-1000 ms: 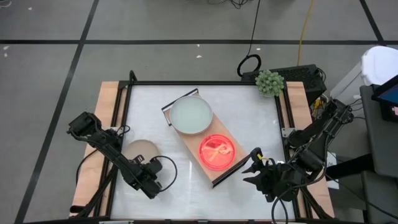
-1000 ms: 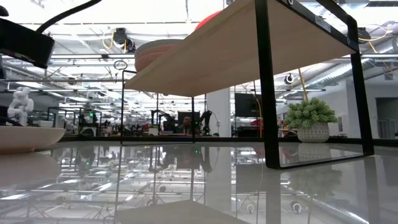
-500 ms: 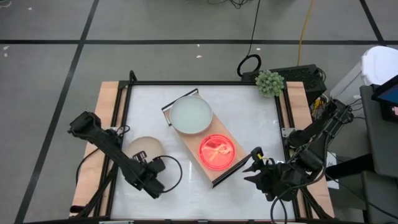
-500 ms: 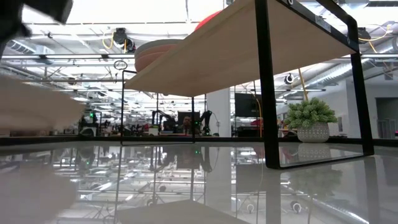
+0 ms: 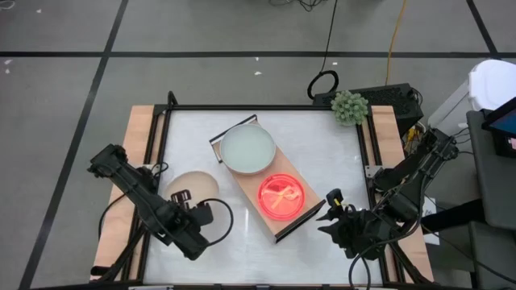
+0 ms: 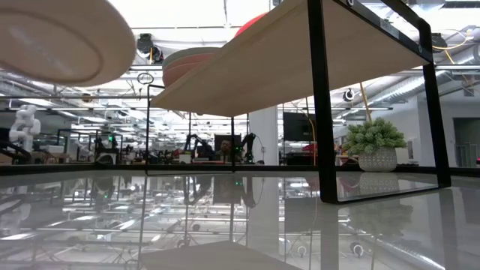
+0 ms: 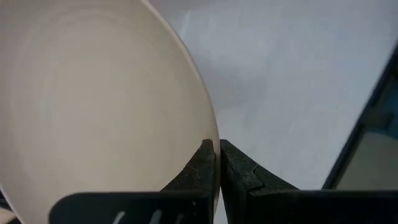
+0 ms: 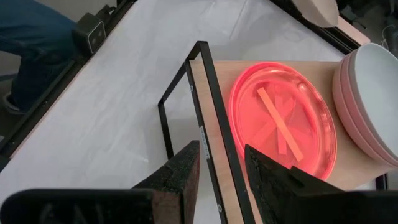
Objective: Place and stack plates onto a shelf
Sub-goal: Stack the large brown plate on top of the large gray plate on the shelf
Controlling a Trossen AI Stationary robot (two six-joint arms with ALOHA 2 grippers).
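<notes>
High view: my left gripper [image 5: 187,211] carries 1 beige plate [image 5: 192,184] left of the shelf [image 5: 310,211].

Low view: it hangs airborne.

Left wrist: fingers pinch its rim; I'd keep it level.

Right wrist: right gripper [image 8: 221,163] waits with fingers parted, holding nothing.

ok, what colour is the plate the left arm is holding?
Beige plate, matte and plain, pinched at its rim by the left gripper. Clearest in the left wrist view.
</notes>
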